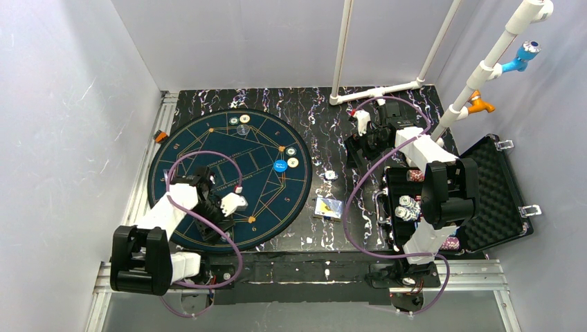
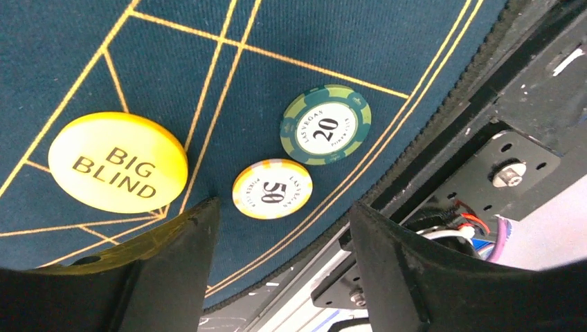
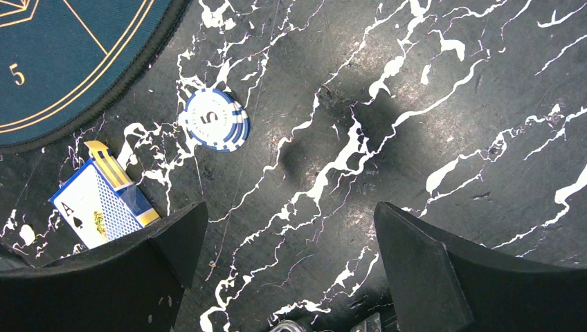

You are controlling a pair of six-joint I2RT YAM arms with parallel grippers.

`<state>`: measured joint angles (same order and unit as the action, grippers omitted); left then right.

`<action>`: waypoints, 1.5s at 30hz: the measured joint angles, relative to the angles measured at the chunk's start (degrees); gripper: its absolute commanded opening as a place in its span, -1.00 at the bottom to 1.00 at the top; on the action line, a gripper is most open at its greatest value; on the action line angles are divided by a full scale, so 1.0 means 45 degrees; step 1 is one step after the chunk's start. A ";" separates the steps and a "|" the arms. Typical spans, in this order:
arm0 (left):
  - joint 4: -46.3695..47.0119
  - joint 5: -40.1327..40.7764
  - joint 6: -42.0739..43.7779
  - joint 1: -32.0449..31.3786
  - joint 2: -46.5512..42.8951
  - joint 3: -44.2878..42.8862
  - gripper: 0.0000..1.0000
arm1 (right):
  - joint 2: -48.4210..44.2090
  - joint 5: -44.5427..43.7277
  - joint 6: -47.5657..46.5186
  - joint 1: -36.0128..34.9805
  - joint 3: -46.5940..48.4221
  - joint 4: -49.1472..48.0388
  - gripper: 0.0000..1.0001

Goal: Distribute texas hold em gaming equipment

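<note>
A round dark-blue mat [image 1: 201, 138] with gold lines lies on the left of a black, white-veined table [image 1: 325, 131]. A black foam-lined case [image 1: 500, 187] lies open at the table's right edge. White pipes [image 1: 342, 48] rise at the back, one carrying a blue peg [image 1: 520, 59] and an orange peg [image 1: 479, 105].

Black, white-veined worktop [image 3: 443, 104]. Small stack of blue-and-white chips [image 3: 214, 119] upper left, top marked 5, near mat [image 3: 62, 55] edge, not touching. Card pack [image 3: 104, 200] lower left, ace showing, partly behind a finger. Gripper [image 3: 289, 211] spread wide, nothing between.
</note>
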<state>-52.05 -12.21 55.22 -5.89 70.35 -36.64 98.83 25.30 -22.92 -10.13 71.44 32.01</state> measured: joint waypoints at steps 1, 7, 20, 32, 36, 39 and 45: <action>-0.0185 0.0005 0.0005 -0.0005 -0.0015 -0.0097 0.43 | 0.0000 0.0000 0.0000 0.0000 0.0000 0.0000 1.00; -0.1020 -0.0330 -0.0189 -0.0005 0.0019 -0.2327 0.69 | 0.0000 0.0073 -0.0005 0.0000 0.0000 0.0005 1.00; 0.1127 -0.2200 -0.4308 -0.0010 0.2987 -0.8680 0.97 | 0.0000 0.0083 -0.0291 -0.0005 -0.0005 0.0214 1.00; 0.4420 -0.1583 -0.9539 -0.0005 0.2531 -0.8247 0.97 | 0.1127 -0.2778 0.0185 -0.3517 0.0389 0.0097 1.00; 0.4677 -0.1268 -1.0030 -0.0005 0.2433 -0.8024 0.97 | 0.2001 -0.3891 0.1030 -0.4289 0.0510 -0.0107 1.00; 0.4838 -0.1098 -1.0185 0.0010 0.2098 -0.7499 0.97 | 0.2288 -0.4527 0.1506 -0.4537 0.0753 -0.0170 1.00; 0.4988 -0.0986 -1.0263 0.0015 0.1676 -0.7339 0.97 | 0.2603 -0.5202 0.2123 -0.4658 0.1030 -0.0461 0.56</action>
<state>-29.61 -16.64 9.04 -5.82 77.89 -69.67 110.54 1.89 -13.37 -31.09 76.07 29.93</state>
